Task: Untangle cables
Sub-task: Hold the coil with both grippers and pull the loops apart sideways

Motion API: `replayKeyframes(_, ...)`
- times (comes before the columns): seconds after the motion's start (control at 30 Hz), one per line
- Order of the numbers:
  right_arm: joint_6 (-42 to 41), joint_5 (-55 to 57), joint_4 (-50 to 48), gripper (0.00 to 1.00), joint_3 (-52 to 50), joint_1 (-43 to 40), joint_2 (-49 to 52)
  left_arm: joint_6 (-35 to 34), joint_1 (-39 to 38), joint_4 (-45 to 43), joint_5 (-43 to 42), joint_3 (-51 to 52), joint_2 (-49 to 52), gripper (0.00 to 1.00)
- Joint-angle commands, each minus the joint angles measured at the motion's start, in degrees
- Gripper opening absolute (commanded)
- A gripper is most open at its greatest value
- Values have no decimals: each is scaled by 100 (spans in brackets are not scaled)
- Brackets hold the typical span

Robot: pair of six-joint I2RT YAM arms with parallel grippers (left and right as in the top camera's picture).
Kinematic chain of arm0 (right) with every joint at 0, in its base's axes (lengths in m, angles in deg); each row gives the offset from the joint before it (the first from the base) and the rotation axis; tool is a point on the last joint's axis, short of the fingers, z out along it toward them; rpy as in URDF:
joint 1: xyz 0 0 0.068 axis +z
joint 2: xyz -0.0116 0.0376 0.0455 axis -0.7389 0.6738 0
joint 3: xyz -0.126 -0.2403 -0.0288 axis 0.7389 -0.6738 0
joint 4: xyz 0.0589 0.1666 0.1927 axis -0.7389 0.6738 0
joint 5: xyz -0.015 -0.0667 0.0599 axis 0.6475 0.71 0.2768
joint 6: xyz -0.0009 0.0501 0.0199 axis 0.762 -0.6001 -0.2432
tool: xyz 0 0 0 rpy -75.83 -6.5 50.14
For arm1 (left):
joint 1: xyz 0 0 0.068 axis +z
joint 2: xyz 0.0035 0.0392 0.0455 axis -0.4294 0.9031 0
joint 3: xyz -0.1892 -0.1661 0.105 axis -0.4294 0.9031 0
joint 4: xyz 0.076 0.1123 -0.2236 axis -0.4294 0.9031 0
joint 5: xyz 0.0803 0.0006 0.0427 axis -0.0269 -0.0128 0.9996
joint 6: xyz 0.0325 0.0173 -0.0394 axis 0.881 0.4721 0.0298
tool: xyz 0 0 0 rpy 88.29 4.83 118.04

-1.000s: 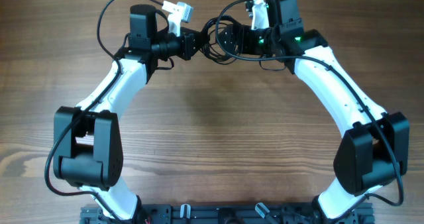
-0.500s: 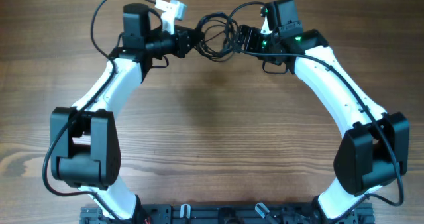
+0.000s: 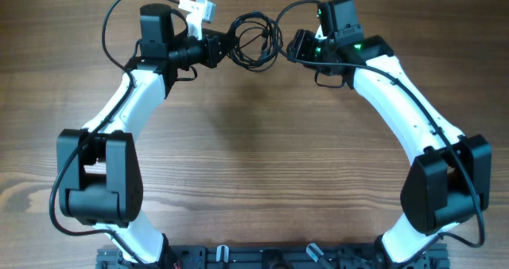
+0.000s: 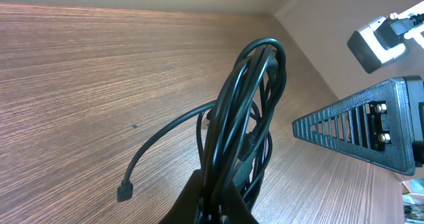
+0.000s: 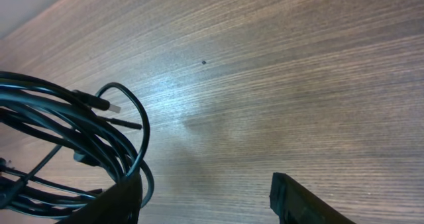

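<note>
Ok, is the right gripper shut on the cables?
No, the right gripper stands wide open, bare table between its fingers, the cables beside one.

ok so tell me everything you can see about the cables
The cables are thin, glossy black cords tangled into one bunch of loops over the far side of the table. The left gripper is shut on the bunch, loops standing up from its fingers. One loose end with a small plug trails toward the wood. The right gripper is open beside the loops, not gripping them.
</note>
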Motion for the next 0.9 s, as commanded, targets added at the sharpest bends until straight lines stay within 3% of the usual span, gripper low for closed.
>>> replayKeyframes(0.0, -24, 114, -149, 55, -20, 24, 74, -37, 15, -70, -291, -52, 13, 4)
replayKeyframes(0.1, -39, 111, -280, 49, -20, 24, 74, -37, 15, -70, -374, -52, 13, 4)
replayKeyframes(0.4, -42, 76, -575, 46, -20, 216, 85, -37, 13, -72, -546, -52, -20, 4)
replayKeyframes(0.87, -199, 114, -619, 24, -20, 398, 170, -122, 15, -223, -713, -55, -310, 4)
